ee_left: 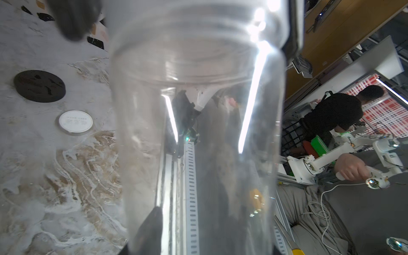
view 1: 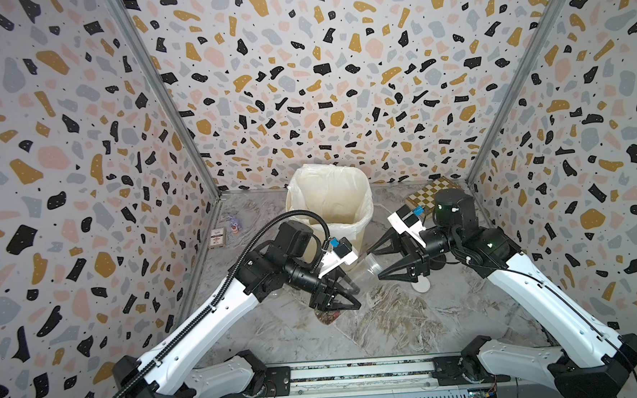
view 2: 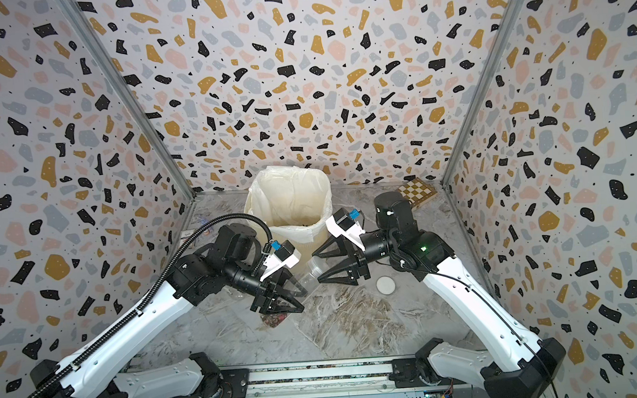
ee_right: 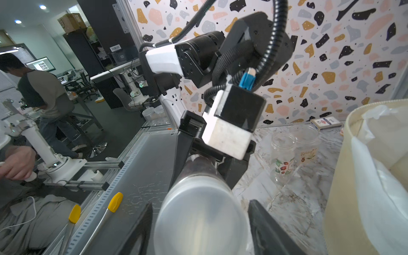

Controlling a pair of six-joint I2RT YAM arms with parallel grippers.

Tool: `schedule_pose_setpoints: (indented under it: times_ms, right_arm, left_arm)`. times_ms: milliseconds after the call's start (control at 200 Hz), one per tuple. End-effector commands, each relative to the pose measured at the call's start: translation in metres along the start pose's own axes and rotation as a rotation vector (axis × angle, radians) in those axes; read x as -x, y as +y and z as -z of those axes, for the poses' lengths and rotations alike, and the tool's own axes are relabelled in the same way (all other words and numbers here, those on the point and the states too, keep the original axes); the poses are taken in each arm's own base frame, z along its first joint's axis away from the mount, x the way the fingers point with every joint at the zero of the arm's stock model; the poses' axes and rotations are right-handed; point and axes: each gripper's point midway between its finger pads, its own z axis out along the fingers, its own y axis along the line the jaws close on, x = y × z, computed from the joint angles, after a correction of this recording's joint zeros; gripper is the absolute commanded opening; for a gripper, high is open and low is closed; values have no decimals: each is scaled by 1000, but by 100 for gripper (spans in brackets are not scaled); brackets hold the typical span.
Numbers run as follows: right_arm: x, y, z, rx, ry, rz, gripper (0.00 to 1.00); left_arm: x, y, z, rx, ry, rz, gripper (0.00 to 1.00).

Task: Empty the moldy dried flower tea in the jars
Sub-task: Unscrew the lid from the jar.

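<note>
My left gripper (view 1: 352, 297) is shut on the tall slim clear jar (view 1: 362, 274), holding it tilted above the table, base low and capped end up toward the right arm. Dark reddish-brown moldy dried flower tea (view 1: 328, 316) sits in its low end, also seen as tea (ee_right: 198, 169) in the right wrist view. My right gripper (view 1: 373, 264) stands open around the jar's clear lid (ee_right: 199, 220), with a gap on each side. Two other jars stand lidless by the left wall: a flower-labelled jar (ee_right: 283, 159) and a squat jar (ee_right: 305, 141).
The cream bin (view 1: 328, 203) with a white bag stands at the back, just behind both grippers. A white lid (view 1: 421, 286) and a black lid (ee_left: 39, 86) lie on the marble table under the right arm. A chessboard (view 1: 431, 196), card box (view 1: 217, 238) and small figure (view 1: 235, 225) sit near the walls.
</note>
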Motion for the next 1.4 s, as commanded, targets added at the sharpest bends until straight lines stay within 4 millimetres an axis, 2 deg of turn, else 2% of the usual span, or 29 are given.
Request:
schedule_pose_setpoints:
  times_ms: [0,160,295,451,646,816,1211,1397]
  right_arm:
    - [1,-18,3,-80,14,-88,87]
    - [10,-28,10,-109,-34,-171,100]
    - [18,-36,9,-117,-62,-268,100]
    - [10,-52,5,-155,-53,-409,100]
    - [6,-62,1,-199,-56,-463,99]
    - [5,-63,-8,-185,-41,-469,88]
    - [0,-70,-11,-197,-27,-480,55]
    - [-3,-65,-9,-183,-16,-408,46]
  left_arm:
    - [11,12,6,99,-25,-95,37]
    - [3,34,9,238,-10,-121,37]
    - [0,54,16,364,-6,-144,37]
    - [0,70,25,475,-8,-158,37]
    - [0,81,33,567,-14,-176,37]
    - [-4,87,32,582,0,-166,37]
    - [-3,85,28,547,-7,-151,37]
    - [-4,65,18,415,-6,-140,37]
